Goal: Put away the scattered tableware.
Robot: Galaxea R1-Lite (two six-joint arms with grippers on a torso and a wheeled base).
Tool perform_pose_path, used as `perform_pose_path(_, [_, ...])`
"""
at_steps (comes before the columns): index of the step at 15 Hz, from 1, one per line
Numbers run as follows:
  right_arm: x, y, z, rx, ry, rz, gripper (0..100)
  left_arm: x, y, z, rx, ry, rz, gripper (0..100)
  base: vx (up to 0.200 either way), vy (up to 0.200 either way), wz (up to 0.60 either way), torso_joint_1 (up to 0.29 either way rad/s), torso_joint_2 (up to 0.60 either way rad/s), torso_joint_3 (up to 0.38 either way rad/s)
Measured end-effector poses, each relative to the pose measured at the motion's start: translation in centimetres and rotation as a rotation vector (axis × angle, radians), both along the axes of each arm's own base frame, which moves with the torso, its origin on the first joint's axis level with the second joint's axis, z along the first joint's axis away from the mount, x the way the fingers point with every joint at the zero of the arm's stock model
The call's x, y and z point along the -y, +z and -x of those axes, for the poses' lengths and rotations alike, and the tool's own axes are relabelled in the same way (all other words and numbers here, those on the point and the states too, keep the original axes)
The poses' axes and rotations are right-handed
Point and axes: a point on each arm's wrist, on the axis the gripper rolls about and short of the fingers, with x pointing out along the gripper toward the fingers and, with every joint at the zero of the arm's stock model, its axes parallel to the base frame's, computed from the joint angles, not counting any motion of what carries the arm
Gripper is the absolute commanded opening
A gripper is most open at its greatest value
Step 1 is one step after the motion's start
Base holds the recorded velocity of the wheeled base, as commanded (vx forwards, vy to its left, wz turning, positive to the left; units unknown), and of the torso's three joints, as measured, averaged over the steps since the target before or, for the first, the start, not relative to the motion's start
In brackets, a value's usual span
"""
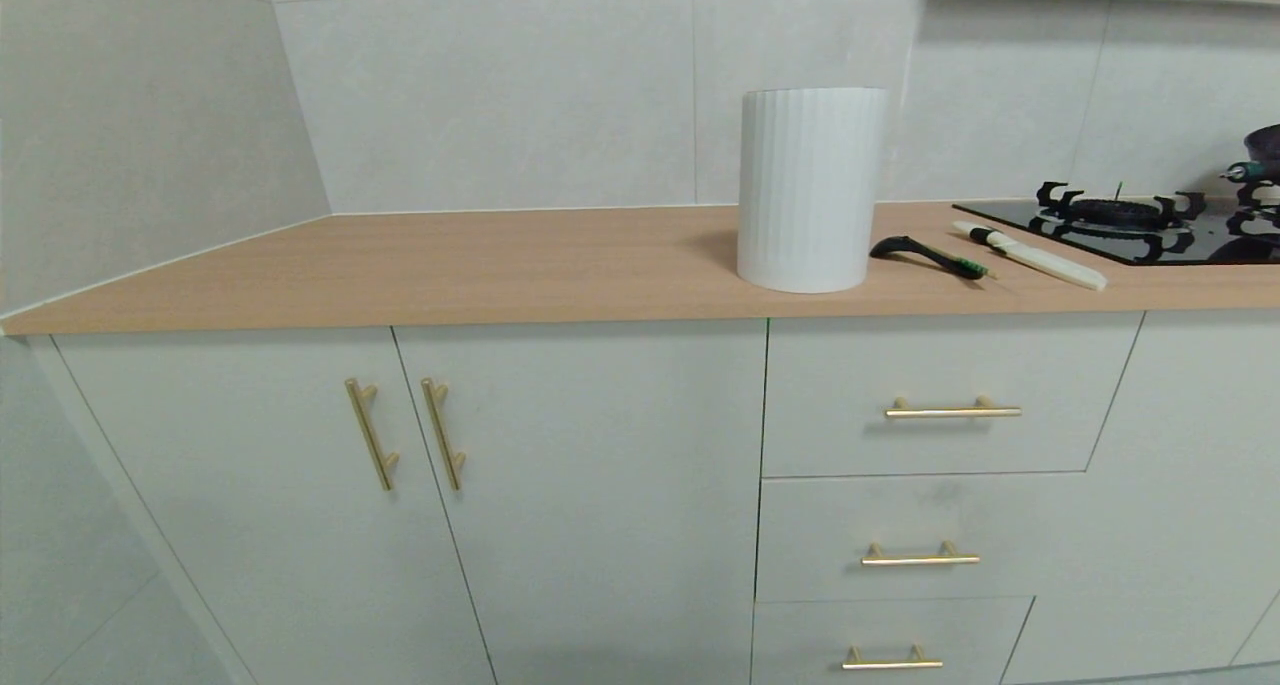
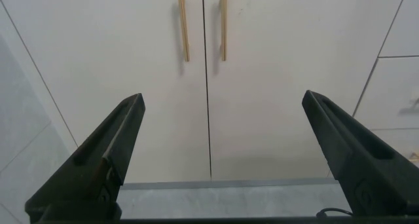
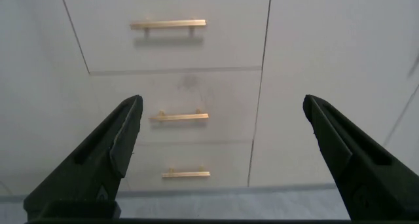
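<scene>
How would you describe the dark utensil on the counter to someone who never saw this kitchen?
On the wooden countertop stands a tall white ribbed container. Between it and the gas hob lie two utensils; the dark utensil is the one nearer the container. It has a curved black handle and a green tip, while the white utensil beside it is longer.
</scene>
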Motion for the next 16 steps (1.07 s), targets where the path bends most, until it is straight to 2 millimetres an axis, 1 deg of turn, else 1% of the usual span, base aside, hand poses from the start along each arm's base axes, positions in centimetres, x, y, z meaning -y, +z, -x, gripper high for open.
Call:
perform_pose_path(1, [0.0, 1.4, 0.3, 0.050, 0.015, -0.018, 100, 0.0, 0.0, 0.0, 0.000, 0.000, 0.000, 100, 0.000, 0.000, 0.00, 0.000, 0.00, 0.000])
perform_pose_path(3, [0.0, 2.6, 0.2, 0.038, 0.056, -0.027, 100, 0.0, 0.0, 0.0, 0.000, 0.000, 0.000, 100, 0.000, 0.000, 0.00, 0.000, 0.00, 0.000])
perform_pose_path(5, [-0.2, 3.6, -0.7, -0.040, 0.128, -0.028, 100, 0.0, 0.0, 0.0, 0.000, 0.000, 0.000, 100, 0.000, 0.000, 0.00, 0.000, 0.00, 0.000])
perform_pose_path(7, [-0.3, 4.6, -2.3, -0.151, 0.198, -0.033, 100, 0.0, 0.0, 0.0, 0.000, 0.000, 0.000, 100, 0.000, 0.000, 0.00, 0.000, 0.00, 0.000])
perform_pose_path(9, [-0.6, 5.9, -4.5, -0.277, 0.254, -0.040, 100, 0.0, 0.0, 0.0, 0.000, 0.000, 0.000, 100, 0.000, 0.000, 0.00, 0.000, 0.00, 0.000])
perform_pose_path(11, [-0.9, 6.9, -7.2, -0.400, 0.287, -0.049, 100, 0.0, 0.0, 0.0, 0.000, 0.000, 0.000, 100, 0.000, 0.000, 0.00, 0.000, 0.00, 0.000])
perform_pose_path(13, [-1.3, 7.6, -10.3, -0.509, 0.307, -0.054, 100, 0.0, 0.0, 0.0, 0.000, 0.000, 0.000, 100, 0.000, 0.000, 0.00, 0.000, 0.00, 0.000])
perform_pose_path(14, [-1.5, 7.7, -12.2, -0.558, 0.314, -0.056, 100, 0.0, 0.0, 0.0, 0.000, 0.000, 0.000, 100, 0.000, 0.000, 0.00, 0.000, 0.00, 0.000])
perform_pose_path(16, [-2.0, 7.5, -16.0, -0.625, 0.320, -0.058, 100, 0.0, 0.0, 0.0, 0.000, 0.000, 0.000, 100, 0.000, 0.000, 0.00, 0.000, 0.00, 0.000])
